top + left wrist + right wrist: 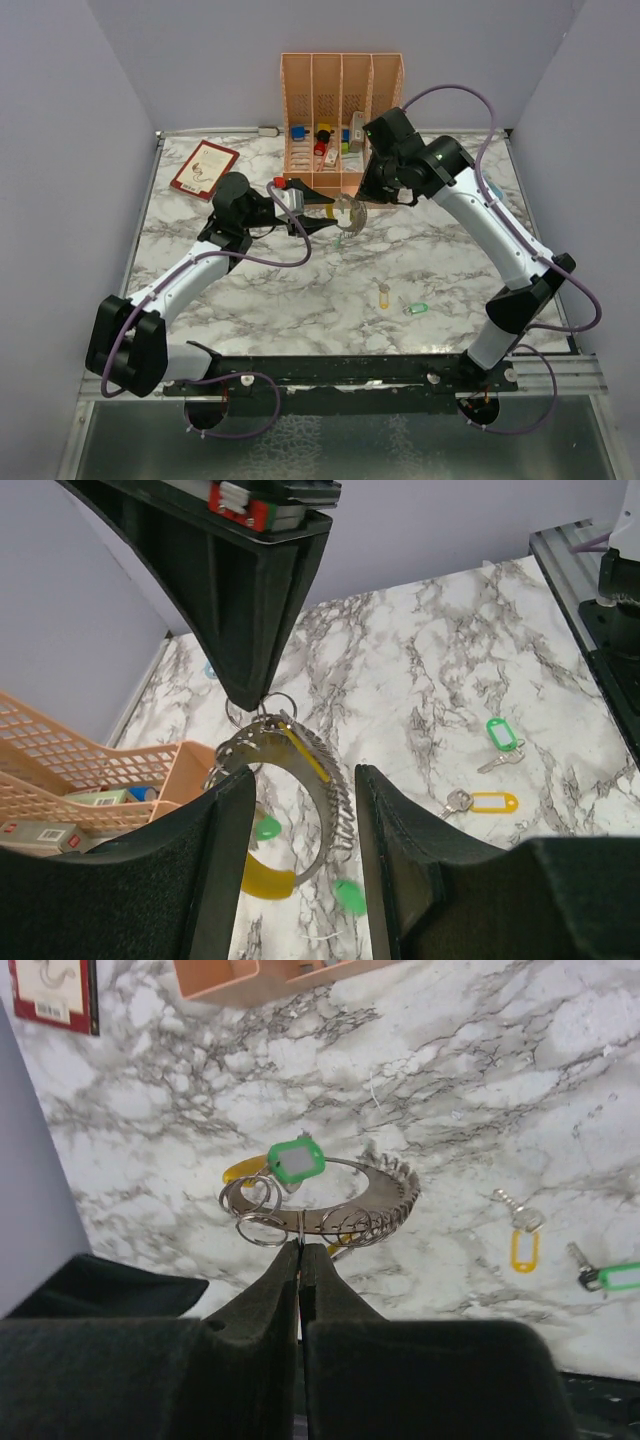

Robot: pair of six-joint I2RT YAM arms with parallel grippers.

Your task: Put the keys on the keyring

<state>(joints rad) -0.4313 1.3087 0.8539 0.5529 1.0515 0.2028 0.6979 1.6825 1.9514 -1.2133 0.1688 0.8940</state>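
Book: a red-covered book (204, 168) lies at the far left of the marble table (250, 300), clear of your work.
Left gripper: your left gripper (303, 790) is spread, with a finger on each side of the keyring. It reads as a brace or a regrasp, not a hold. I cannot tell whether either pad touches the metal.
Keyring: the keyring (400, 1185) hangs in mid-air between the arms, above the table and just in front of the orange organiser (340, 110). It is lifted so that tags hang free.
Keys on ring: a green-tagged key (293, 1160) and a yellow-tagged key (243, 1171) hang from it.
Right gripper: your right gripper (300, 1250) is pressed together, pinching the keyring at its small loops and carrying its weight.
Loose keys: one yellow key (523, 1248) and one green key (612, 1277) lie on the table nearer the bases, not yet threaded. You probably fetch these next.
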